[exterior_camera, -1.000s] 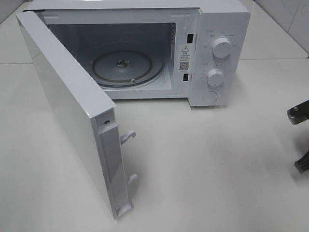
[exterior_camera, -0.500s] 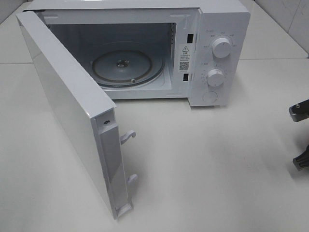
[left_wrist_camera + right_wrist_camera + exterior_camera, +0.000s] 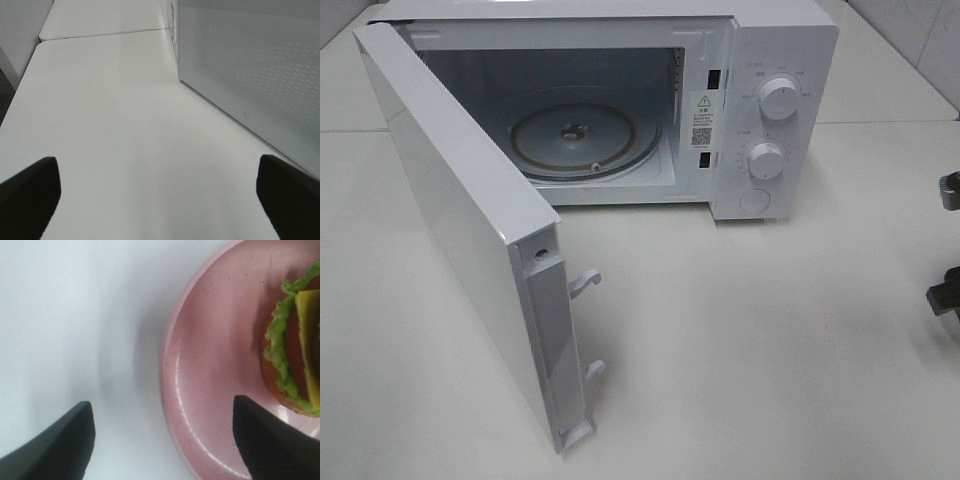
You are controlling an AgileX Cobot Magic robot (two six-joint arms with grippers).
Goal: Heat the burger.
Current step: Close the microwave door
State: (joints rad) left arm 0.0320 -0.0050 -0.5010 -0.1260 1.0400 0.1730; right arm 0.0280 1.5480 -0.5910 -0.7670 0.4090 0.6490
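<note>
The burger [image 3: 295, 355], with green lettuce and a yellow slice showing, lies on a round pink plate [image 3: 215, 365] and shows only in the right wrist view. My right gripper [image 3: 165, 445] hangs open above the plate's rim, one finger over the plate and the other over bare table, holding nothing. In the exterior high view only dark parts of the right gripper [image 3: 948, 243] show at the right edge; burger and plate are out of that frame. My left gripper [image 3: 159, 200] is open over the table beside the microwave door [image 3: 250, 65].
The white microwave [image 3: 780, 60] stands at the back with its door [image 3: 460, 220] swung wide to the left. The glass turntable [image 3: 585, 140] inside carries nothing. Two knobs sit on the right panel.
My right gripper's fingers have spread apart and the gripper's visible part has slid toward the right edge of the exterior high view. The microwave and door have not moved.
</note>
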